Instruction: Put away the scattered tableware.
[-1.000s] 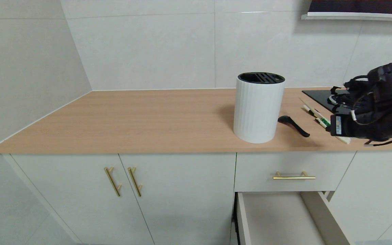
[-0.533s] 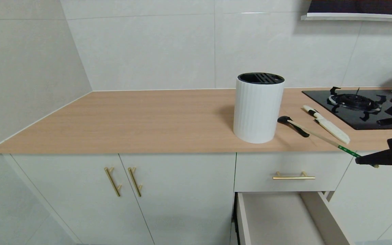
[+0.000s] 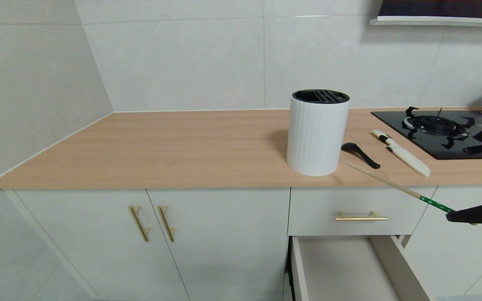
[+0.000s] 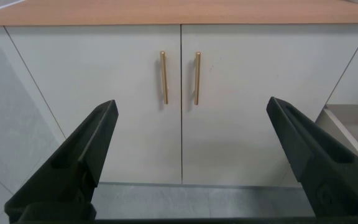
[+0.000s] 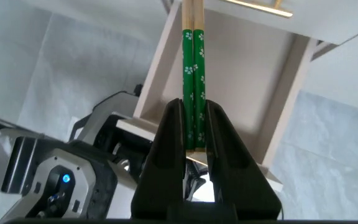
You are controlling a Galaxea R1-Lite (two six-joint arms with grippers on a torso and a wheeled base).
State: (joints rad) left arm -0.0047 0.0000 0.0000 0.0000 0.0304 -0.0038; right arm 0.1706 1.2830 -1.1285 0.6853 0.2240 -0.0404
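Two chopsticks (image 5: 192, 93), one white holder (image 3: 317, 133), one black spoon (image 3: 360, 154), one knife (image 3: 402, 152), one open drawer (image 3: 341, 267).

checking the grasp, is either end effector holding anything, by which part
The right end effector pinches the chopsticks at their green ends; the left end effector holds nothing.

Pale chopsticks (image 3: 398, 187) with green flower-printed ends; white ribbed holder (image 3: 316, 138), black top.

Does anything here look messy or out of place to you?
Yes. A knife and a black spoon lie loose on the counter beside the white holder, not in it. The lower drawer hangs open, and the right hand holds a pair of chopsticks in the air.
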